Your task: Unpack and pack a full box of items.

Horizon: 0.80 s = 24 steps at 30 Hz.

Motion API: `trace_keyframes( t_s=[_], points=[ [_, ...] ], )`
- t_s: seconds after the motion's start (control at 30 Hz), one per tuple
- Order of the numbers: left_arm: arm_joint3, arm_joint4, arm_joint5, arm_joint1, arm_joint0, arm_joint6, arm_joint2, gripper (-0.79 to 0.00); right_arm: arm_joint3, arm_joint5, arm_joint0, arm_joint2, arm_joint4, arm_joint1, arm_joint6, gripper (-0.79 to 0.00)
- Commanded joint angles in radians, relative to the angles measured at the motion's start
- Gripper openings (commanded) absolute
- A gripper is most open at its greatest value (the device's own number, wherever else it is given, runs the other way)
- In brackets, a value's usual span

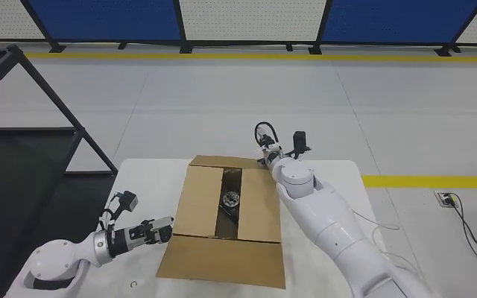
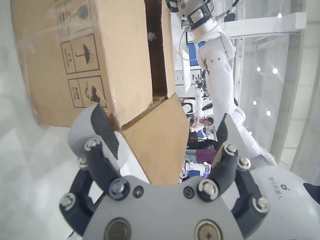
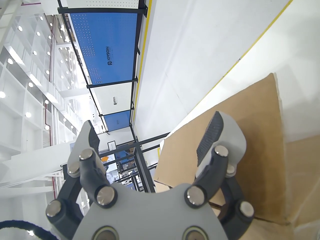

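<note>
With the box [image 1: 201,205] mid-frame on the desk [image 1: 149,182], flaps ajar, left pincer [image 2: 162,118] spread apart at its lower-left corner and right pincer [image 3: 153,123] likewise apart at its upper edge, I judged folding each flap fully outward came first.

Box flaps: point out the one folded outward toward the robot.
The near flap, splayed out beyond the opening on the robot's side. The two side flaps instead fold inward over the top, leaving a gap between them.
</note>
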Motion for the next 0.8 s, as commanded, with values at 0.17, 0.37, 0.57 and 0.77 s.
trace_keyframes(
  t_s=[0.17, 0.37, 0.57, 0.77],
  points=[
    [-0.034, -0.005, -0.007, 0.003, 0.027, -0.021, -0.006, 0.0, -0.01, 0.028, -0.009, 0.025, -0.037, 0.003, 0.02, 0.0],
    [-0.052, -0.019, -0.013, 0.006, 0.043, -0.017, -0.025, 0.0, -0.045, -0.028, -0.027, 0.061, -0.046, 0.007, 0.036, 0.0],
    [-0.039, -0.079, -0.017, 0.013, 0.054, -0.013, -0.091, 0.0, -0.151, -0.117, -0.083, 0.113, -0.096, 0.043, 0.236, 0.0],
    [0.005, -0.157, -0.015, 0.025, 0.067, -0.032, -0.194, 0.0, -0.341, -0.071, -0.174, 0.153, -0.256, 0.106, 0.508, 0.0]
  ],
)
